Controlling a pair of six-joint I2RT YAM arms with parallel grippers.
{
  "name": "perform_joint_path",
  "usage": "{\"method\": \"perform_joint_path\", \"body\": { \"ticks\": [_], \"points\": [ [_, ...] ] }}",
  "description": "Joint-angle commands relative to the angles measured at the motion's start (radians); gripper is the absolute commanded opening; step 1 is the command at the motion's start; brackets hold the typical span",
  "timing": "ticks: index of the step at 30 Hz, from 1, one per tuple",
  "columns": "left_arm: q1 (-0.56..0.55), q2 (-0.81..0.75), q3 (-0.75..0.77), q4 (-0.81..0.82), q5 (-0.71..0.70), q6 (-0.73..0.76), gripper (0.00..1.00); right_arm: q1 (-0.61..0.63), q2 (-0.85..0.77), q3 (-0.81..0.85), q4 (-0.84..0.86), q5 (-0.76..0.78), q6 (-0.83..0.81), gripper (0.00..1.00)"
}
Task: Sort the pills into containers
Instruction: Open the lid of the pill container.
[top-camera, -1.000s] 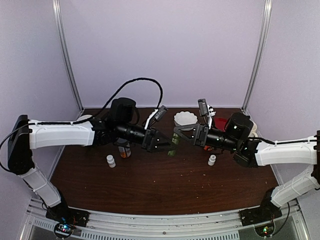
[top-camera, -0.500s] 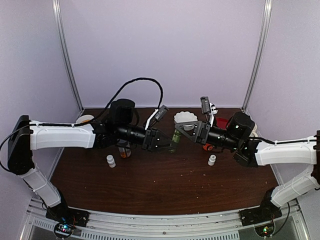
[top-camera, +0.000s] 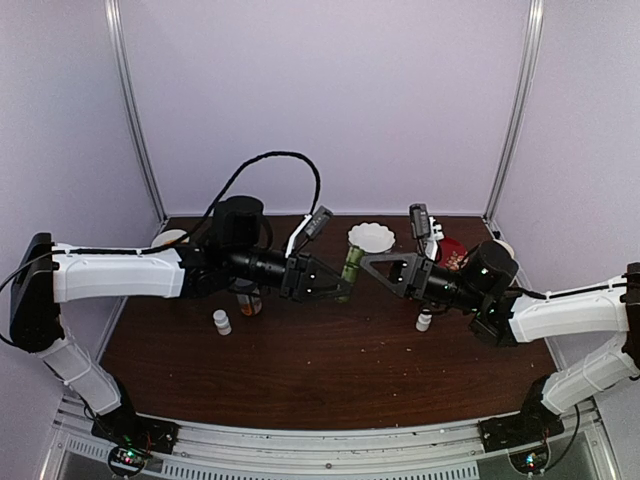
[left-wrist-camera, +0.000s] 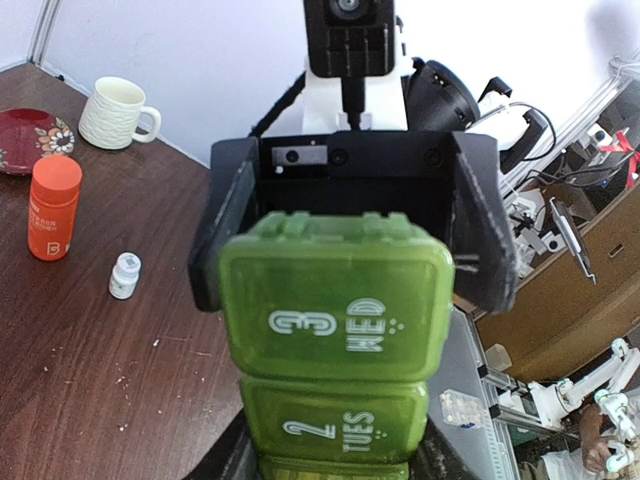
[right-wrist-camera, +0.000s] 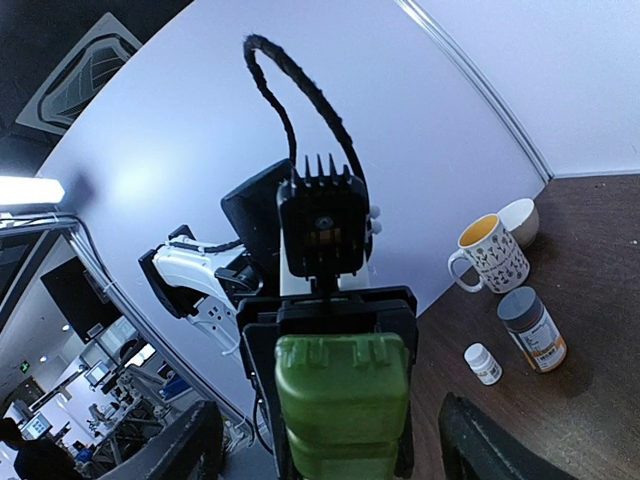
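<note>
Barely started: closed green pill box (left-wrist-camera: 335, 310) held up over middle of counter (top-camera: 320, 370), clamped in left fingers (top-camera: 322, 290). Right fingers (left-wrist-camera: 482, 235) wide, flanking its right end, not touching. No pills visible; opening it and sorting all left to do.

Soft even light, faint shadows on the tabletop (top-camera: 330, 370), green pill box (left-wrist-camera: 335, 300) blurred up close, wrist views warped at edges

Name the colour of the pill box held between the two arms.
Green, with white day lettering; the pill box shows best in the left wrist view.
</note>
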Motion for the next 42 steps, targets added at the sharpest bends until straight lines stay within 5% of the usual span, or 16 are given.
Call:
{"method": "perform_joint_path", "body": {
  "ticks": [1,8,18,31,33,36,38,40,42],
  "points": [
    [-0.001,-0.026,-0.013,0.061,0.016,-0.008,0.39,-0.005,0.013,0.01,0.084,-0.025,0.027,0.8],
    [-0.001,-0.028,-0.019,0.059,0.012,-0.006,0.38,-0.005,0.013,0.037,0.009,-0.012,0.0,0.78],
    [-0.001,-0.028,-0.013,0.007,-0.027,0.019,0.38,-0.005,0.022,0.061,-0.042,-0.019,-0.019,0.62],
    [0.0,-0.021,-0.003,-0.015,-0.035,0.029,0.38,-0.005,0.025,0.064,-0.049,-0.02,-0.024,0.59],
    [-0.001,-0.02,-0.002,-0.015,-0.036,0.028,0.38,-0.005,0.025,0.068,-0.057,-0.018,-0.025,0.54],
    [-0.001,-0.017,0.001,-0.02,-0.038,0.028,0.38,-0.005,0.029,0.08,-0.079,-0.023,-0.032,0.17],
    [0.0,-0.018,0.002,-0.024,-0.038,0.029,0.38,-0.005,0.031,0.089,-0.104,-0.02,-0.035,0.07],
    [-0.001,-0.019,0.003,-0.028,-0.039,0.031,0.38,-0.005,0.034,0.091,-0.114,-0.019,-0.04,0.08],
    [-0.001,-0.018,0.002,-0.033,-0.04,0.034,0.38,-0.005,0.032,0.085,-0.105,-0.017,-0.04,0.25]
  ]
}}
